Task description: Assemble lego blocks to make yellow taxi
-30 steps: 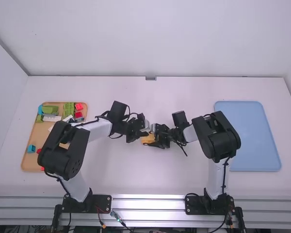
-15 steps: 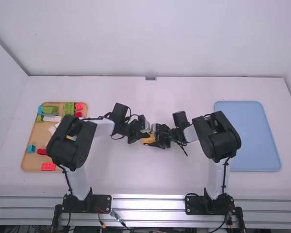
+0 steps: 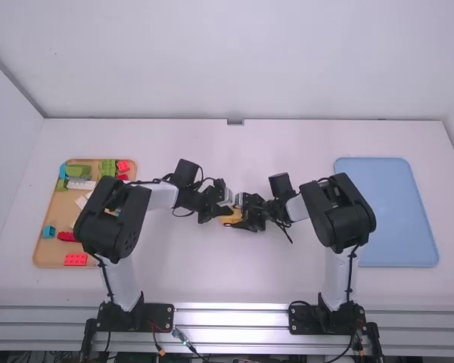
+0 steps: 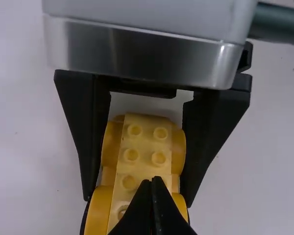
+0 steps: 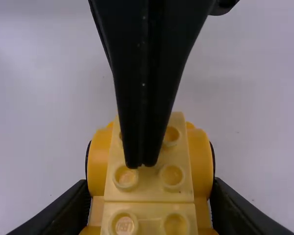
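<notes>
Near the table's middle, my left gripper [image 3: 221, 206] and my right gripper [image 3: 243, 212] meet at a yellow block assembly [image 3: 231, 218]. In the left wrist view my left gripper [image 4: 155, 179] is shut, its fingertips over the studded top of the assembly [image 4: 140, 156]. The right wrist view has my right gripper [image 5: 150, 198] shut on the assembly's two sides, with rounded darker-yellow pieces along them. Pale yellow studded blocks run down the middle of the assembly [image 5: 147, 213]. Whether the left fingertips touch the studs, I cannot tell.
An orange-brown tray [image 3: 53, 255] at the far left holds several red, green, blue and white blocks, partly behind the left arm. On the right lies a light blue tray [image 3: 397, 212], beyond the right arm.
My left arm's elbow has swung right, uncovering more of the left tray, and its gripper has shifted slightly down. The right arm and the assembly have kept still.
</notes>
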